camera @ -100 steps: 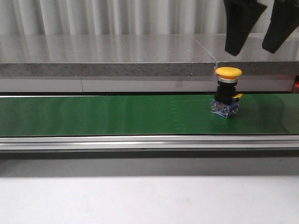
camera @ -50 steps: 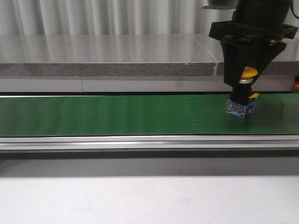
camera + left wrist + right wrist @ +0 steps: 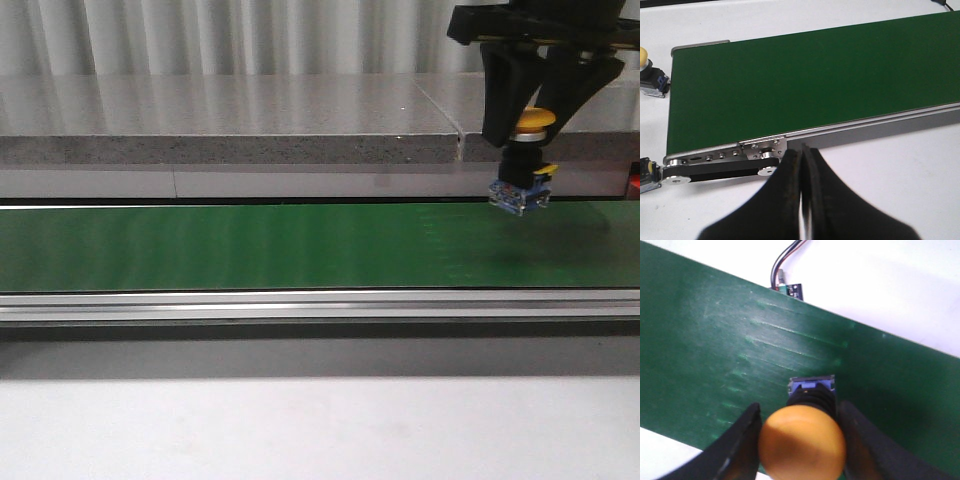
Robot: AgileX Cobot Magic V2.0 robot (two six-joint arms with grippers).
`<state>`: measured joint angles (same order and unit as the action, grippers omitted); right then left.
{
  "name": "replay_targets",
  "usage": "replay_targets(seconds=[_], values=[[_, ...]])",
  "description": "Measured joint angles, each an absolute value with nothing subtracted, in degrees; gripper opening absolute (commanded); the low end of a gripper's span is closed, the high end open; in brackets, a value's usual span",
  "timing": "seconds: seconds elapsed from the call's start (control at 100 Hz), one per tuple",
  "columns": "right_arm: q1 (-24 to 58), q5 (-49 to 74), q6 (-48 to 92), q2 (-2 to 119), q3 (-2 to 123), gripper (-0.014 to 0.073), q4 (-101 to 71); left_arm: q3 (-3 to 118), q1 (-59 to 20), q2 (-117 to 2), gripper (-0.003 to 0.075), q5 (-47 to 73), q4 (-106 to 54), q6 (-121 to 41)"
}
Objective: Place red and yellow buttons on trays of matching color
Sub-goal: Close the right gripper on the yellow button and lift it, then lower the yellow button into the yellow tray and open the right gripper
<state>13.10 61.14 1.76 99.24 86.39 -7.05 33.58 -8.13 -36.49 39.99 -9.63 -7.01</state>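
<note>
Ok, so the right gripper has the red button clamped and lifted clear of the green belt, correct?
Not quite: the button is yellow-capped, not red, as the front and right wrist views show. The rest holds: the right gripper is shut on it and it hangs clear of the green belt.

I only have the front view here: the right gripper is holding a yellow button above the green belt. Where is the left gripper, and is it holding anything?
Observer: The left gripper is shut with nothing in it, above the white table beside the end of the conveyor belt.
Operator: Any other buttons around?
Observer: Yes. A yellow-capped button lies on the table just past the belt's end, and a partly cut-off button lies near the roller bracket.
</note>
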Motion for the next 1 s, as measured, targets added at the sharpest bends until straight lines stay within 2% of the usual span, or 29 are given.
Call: replay_targets(seconds=[0.53,1.0], values=[[3.99,64.41,-4.07,92.84,86.0,0.0318,-4.49,33.58,-8.13,-36.49,-0.002,39.99,-9.63,-7.01],[-12.94,63.05,-5.62,83.29,71.99,0.0318,-4.21,33.58,-8.13,-36.49,-0.002,39.99,-9.63,-7.01]])
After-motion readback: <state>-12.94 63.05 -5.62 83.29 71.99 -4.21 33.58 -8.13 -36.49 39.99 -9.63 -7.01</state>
